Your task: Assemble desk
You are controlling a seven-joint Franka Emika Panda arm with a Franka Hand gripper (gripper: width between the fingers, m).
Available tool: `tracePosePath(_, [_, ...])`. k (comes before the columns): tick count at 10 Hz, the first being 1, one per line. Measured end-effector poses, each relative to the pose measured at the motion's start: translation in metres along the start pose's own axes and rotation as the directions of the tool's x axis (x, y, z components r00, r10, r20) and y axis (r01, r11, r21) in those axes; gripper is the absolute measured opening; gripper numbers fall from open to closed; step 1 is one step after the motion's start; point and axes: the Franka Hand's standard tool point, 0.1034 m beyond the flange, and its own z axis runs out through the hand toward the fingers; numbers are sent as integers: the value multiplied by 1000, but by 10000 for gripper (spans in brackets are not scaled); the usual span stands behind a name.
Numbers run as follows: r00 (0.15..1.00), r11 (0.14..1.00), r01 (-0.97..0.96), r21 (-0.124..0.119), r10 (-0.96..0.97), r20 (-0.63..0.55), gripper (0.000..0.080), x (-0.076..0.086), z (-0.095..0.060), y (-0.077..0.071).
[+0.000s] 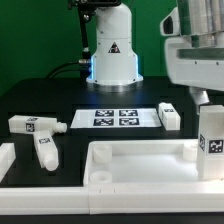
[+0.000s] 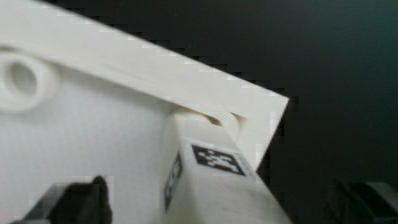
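Exterior view: looking in low and fairly near from the side of the table (image 1: 40, 100) opposite the arm's base (image 1: 112, 55), facing that base, taking in the tabletop panel (image 1: 150, 170) across the foreground. Wrist view: pointing steeply down, hovering very close, filling most of the picture with one panel corner and a tagged leg (image 2: 210, 165). Sharing that corner and leg, showing at the exterior view's right.

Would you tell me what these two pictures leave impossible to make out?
- Gripper, exterior view: blurred, cut by the right edge.
- Fingertips, wrist view: cut by the bottom edge.
- Upright leg's joint with the tabletop, wrist view: hidden by the leg itself.
- Lying legs' tags, exterior view: too small.
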Motion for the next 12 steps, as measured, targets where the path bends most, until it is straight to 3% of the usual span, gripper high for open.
tracePosePath(1, [990,990,140,-4,-140,1,639,5,-2,1])
tracePosePath(2, [965,965,262,-29,-261,26,639,3,-2,1])
tracePosePath(4, [922,922,386,-23,-386,25,648,4,-1,0])
tracePosePath(5, [851,850,525,-46,-524,34,649,4,-1,2])
tracePosePath(6, [697,693,717,-81,-715,55,649,6,-3,3])
tracePosePath(7, [557,550,830,-92,-825,92,649,8,-3,2])
tracePosePath(8, [506,498,862,-94,-855,114,649,8,-3,-2])
tracePosePath(9, [539,531,842,-96,-836,103,520,9,-2,-2])
tracePosePath(10, [550,542,835,-98,-829,103,520,9,-1,-2])
tracePosePath(12, [640,631,768,-109,-763,91,284,8,-1,-2])
